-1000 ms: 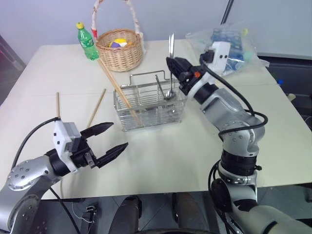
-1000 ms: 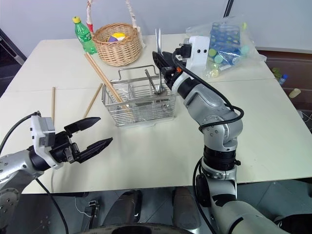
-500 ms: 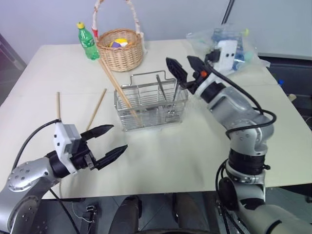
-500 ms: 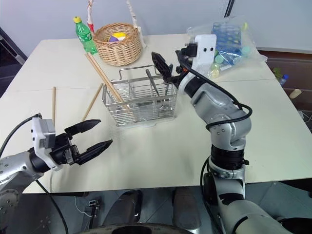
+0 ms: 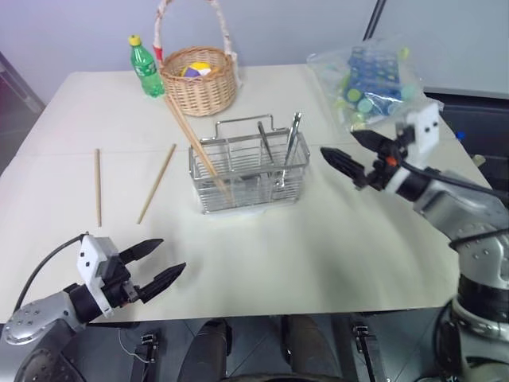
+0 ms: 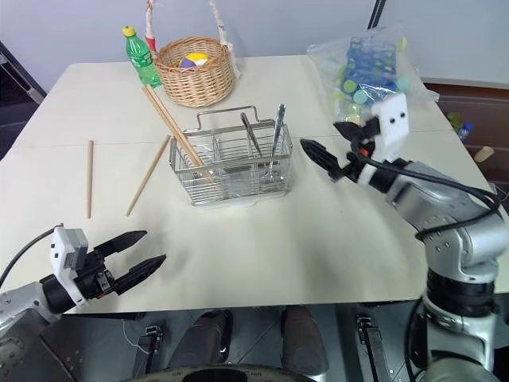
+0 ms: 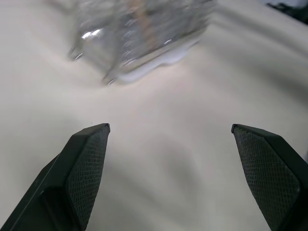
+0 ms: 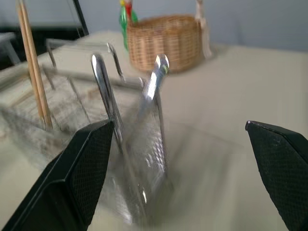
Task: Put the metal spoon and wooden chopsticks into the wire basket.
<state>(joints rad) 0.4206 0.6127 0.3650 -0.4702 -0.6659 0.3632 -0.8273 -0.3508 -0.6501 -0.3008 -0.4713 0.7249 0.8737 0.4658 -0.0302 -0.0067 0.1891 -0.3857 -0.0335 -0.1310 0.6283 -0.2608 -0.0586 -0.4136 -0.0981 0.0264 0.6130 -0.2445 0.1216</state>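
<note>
The wire basket (image 5: 248,171) stands mid-table. Two metal spoon handles (image 5: 293,131) (image 5: 265,143) rise from its right compartments, bowls down among the wires. A pair of wooden chopsticks (image 5: 195,143) leans in its left end, tips pointing toward the wicker basket. Two more chopsticks lie loose on the table to the left (image 5: 98,187) (image 5: 157,183). My right gripper (image 5: 338,142) hangs open and empty just right of the basket; its wrist view faces the spoons (image 8: 156,84). My left gripper (image 5: 169,255) is open and empty low over the table's front left edge.
A round wicker basket (image 5: 197,79) and a green bottle (image 5: 144,68) stand at the back. A clear bag of coloured items (image 5: 374,72) lies at the back right. The table's front edge (image 5: 262,309) runs just behind my left gripper.
My right gripper opened and let go of the spoon, which now stands in the wire basket; that arm drew away to the right. My left arm sank toward the front edge.
</note>
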